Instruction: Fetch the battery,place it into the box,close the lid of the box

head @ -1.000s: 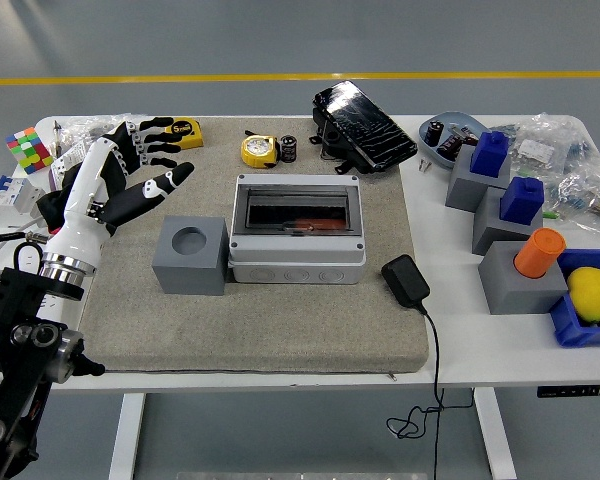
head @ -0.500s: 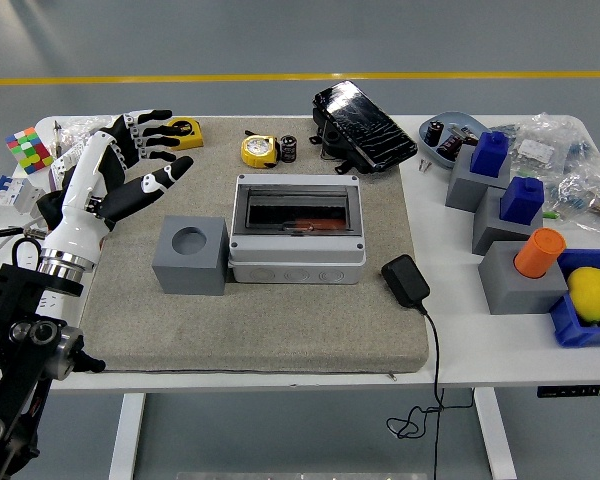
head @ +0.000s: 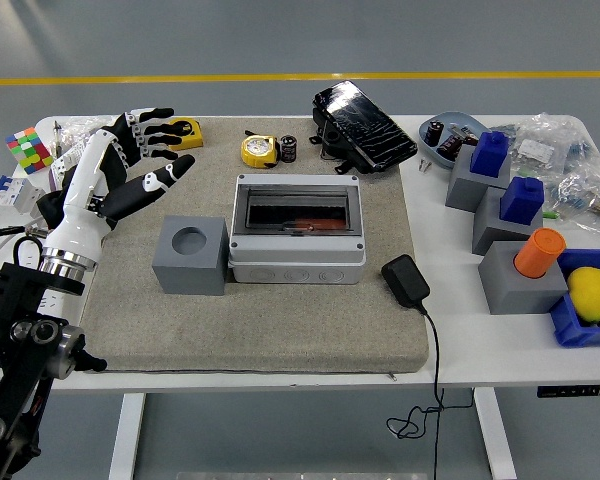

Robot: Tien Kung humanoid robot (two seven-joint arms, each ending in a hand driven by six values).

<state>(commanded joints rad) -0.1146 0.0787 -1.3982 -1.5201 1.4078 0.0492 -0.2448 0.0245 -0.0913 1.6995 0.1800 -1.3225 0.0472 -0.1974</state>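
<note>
- The left hand, white-backed with black fingers, hovered over the left part of the grey felt mat, its fingers spread and holding nothing.
- The right hand did not show in the head view.
- The small black cylindrical battery stood on the mat near its far edge, just beside the yellow round tape measure and apart from the hand, so the fetching step looked not yet done.
- The grey plastic enclosure box sat in the middle of the mat, and its dark transparent lid appeared to lie flat over the opening.
- Whether the lid was latched could not be told.
- Something reddish showed through the lid, but what it was could not be made out.
- A grey cube with a round hole stood touching or just beside the box's left wall, between the hand and the box.
- By my judgement none of the three steps was finished: the battery remained to be grasped, carried to the box and placed inside, and the lid would likely need opening first and closing afterwards.
- The white table carried other clutter at right, well apart from the work.
</note>
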